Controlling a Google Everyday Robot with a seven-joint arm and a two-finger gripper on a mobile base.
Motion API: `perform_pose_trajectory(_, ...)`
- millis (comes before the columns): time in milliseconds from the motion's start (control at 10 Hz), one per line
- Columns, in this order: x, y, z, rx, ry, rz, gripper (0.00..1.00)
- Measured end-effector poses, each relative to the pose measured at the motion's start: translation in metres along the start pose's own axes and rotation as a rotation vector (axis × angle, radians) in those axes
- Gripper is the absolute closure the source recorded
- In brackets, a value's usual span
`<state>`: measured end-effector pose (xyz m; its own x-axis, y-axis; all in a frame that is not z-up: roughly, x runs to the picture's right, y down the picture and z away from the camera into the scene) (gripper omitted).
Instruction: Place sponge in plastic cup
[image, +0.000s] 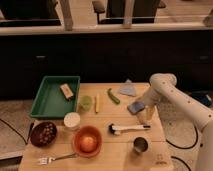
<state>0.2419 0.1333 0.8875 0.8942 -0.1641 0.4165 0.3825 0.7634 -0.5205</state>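
Observation:
The blue-grey sponge (134, 107) is at the right of the wooden table (107, 162), just left of my gripper's pale, see-through fingers. My gripper (142, 105) reaches down from the white arm at the right, its tip right at the sponge and above the table top. The jaws stand open. The sponge rests on the table.
A pale blue triangular cloth (128, 89) and a green pepper (113, 96) lie behind the sponge. A green tray (46, 104) with a tan block (66, 91) is at the left. In front are a white-handled brush (128, 129), metal cup (140, 145), orange bowl (87, 141) and white cup (71, 120).

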Motion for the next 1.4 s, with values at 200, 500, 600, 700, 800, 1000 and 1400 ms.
perform_pose_trajectory(200,-0.003,-0.002,0.002,0.003,-0.01,-0.051,0.2)
perform_pose_trajectory(500,-0.004,-0.007,0.007,0.01,-0.015,-0.092,0.2)
perform_pose_trajectory(600,-0.004,-0.008,0.008,0.012,-0.016,-0.096,0.2)
perform_pose_trajectory(700,-0.002,-0.01,0.011,0.016,-0.012,-0.095,0.2)
perform_pose_trajectory(800,-0.001,-0.011,0.014,0.016,-0.01,-0.09,0.2)
perform_pose_trajectory(1000,0.002,-0.013,0.019,0.012,-0.005,-0.079,0.2)
perform_pose_trajectory(1400,0.005,-0.015,0.023,-0.002,-0.001,-0.072,0.33)
